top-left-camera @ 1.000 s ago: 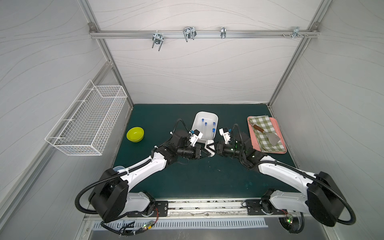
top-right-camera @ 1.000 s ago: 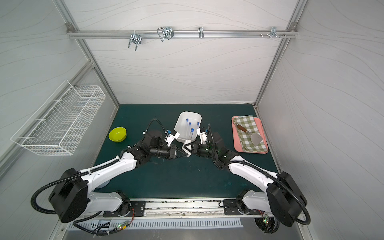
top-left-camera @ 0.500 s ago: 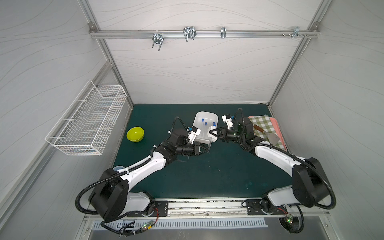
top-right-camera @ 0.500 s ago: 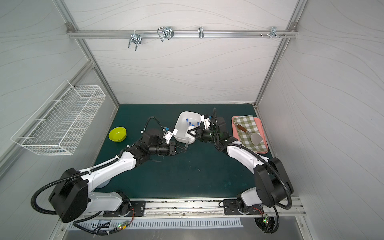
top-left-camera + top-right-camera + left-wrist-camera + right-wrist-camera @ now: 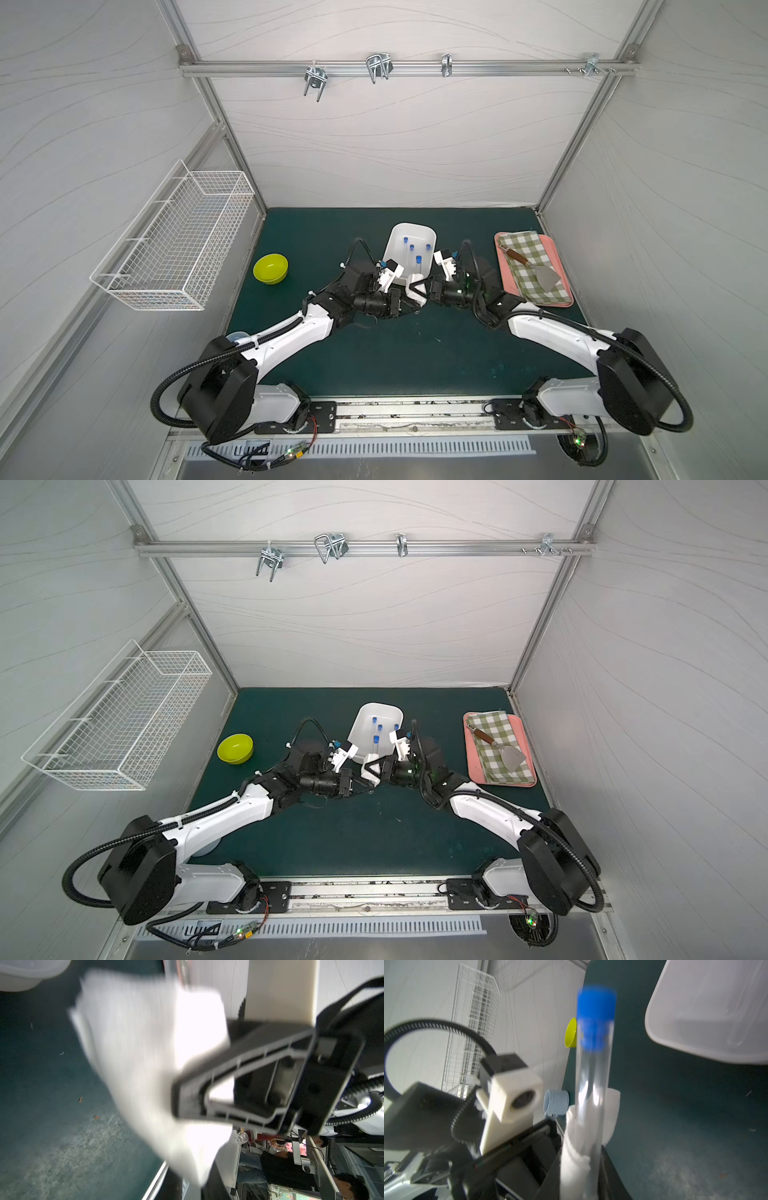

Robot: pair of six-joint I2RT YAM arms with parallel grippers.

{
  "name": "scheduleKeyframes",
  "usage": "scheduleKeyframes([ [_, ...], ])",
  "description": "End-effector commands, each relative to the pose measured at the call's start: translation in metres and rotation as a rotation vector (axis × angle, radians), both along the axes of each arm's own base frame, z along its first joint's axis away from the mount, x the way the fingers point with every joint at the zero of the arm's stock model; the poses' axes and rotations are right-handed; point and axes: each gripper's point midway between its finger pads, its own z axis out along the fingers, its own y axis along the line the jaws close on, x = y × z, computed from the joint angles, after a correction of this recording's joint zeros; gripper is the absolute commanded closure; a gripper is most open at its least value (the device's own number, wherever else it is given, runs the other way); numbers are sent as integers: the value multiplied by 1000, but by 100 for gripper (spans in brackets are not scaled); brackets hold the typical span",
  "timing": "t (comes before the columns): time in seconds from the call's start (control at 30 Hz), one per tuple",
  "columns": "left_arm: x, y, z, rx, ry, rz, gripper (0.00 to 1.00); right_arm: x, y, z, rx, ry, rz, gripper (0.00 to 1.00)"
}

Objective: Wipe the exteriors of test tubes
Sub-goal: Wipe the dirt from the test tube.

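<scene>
My right gripper [image 5: 420, 287] [image 5: 583, 1178] is shut on a white cloth around a clear test tube [image 5: 593, 1076] with a blue cap. That test tube [image 5: 418, 266] [image 5: 376, 746] rises above the near end of the white tub [image 5: 432, 237]. My left gripper [image 5: 409, 305] [image 5: 193, 1178] is shut on the tube's lower end. The cloth [image 5: 575, 1142] wraps the held tube's lower part, in the right gripper's fingers. Three more blue-capped test tubes [image 5: 412, 247] lie in the tub. The two grippers meet tip to tip at the table's middle.
A yellow-green bowl [image 5: 270, 268] sits at the left. A pink tray [image 5: 565, 297] at the right holds a checked cloth and a spatula [image 5: 536, 270]. A wire basket [image 5: 174, 249] hangs on the left wall. A pale blue cup [image 5: 556, 1103] stands near the left arm.
Half a second ago my right gripper was drawn back over the tub, with the cloth. It has come back to the left gripper. The left arm barely moved.
</scene>
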Motion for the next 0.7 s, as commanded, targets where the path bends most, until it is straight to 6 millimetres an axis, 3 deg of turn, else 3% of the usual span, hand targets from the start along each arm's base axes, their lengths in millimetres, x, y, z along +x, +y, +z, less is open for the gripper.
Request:
scheduleKeyframes([
  [0.0, 15, -7, 39, -85, -137, -1, 90, -13, -4, -15, -33, 53, -14, 75],
  [0.17, 14, -4, 38, -82, -136, 5, 90, 3, -11, -12, -28, 45, -34, 75],
  [0.5, 7, 2, 32, -76, -118, 14, 90, 90, -27, 23, 21, -36, -81, 75],
  [0.67, 6, 3, 32, -75, -123, 17, 90, 103, -26, 29, 27, -54, -86, 75],
])
